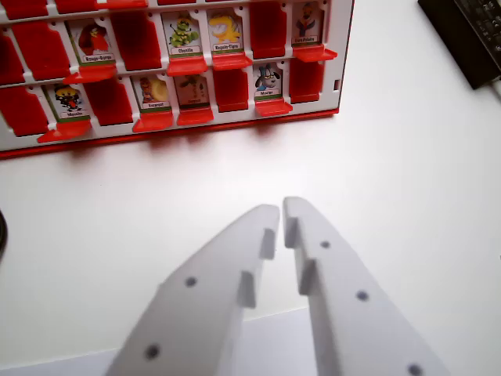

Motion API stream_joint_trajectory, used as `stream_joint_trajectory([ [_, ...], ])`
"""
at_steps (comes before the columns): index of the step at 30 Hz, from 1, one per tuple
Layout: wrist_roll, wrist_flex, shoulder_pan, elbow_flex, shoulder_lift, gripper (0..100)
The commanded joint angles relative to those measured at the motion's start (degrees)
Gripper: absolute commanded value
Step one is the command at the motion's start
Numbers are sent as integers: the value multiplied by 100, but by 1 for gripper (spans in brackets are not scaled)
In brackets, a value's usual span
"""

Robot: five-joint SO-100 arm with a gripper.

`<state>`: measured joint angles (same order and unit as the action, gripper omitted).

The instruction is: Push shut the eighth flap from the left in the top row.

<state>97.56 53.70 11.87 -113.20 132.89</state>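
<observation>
Two fingers [270,223] hang well below the game board [168,66].

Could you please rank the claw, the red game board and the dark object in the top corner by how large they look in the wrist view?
1. Claw, though it sits nearest the camera, which inflates it.
2. Red game board, cut off by the frame, so probably bigger in reality.
3. Dark object, only partly visible.
</observation>
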Motion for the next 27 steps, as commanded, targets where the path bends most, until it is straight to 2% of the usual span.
stream_joint_trajectory([
  [1, -44, -404, 88, 545, -589, 0],
  [5, -79, -738, 176, 923, -1389, 0],
  [9, -44, -967, 229, 1371, -2127, 0],
  [17, -70, -1002, 246, 2514, -3437, 0],
  [27, -44, -1160, 316, 2997, -4175, 0],
])
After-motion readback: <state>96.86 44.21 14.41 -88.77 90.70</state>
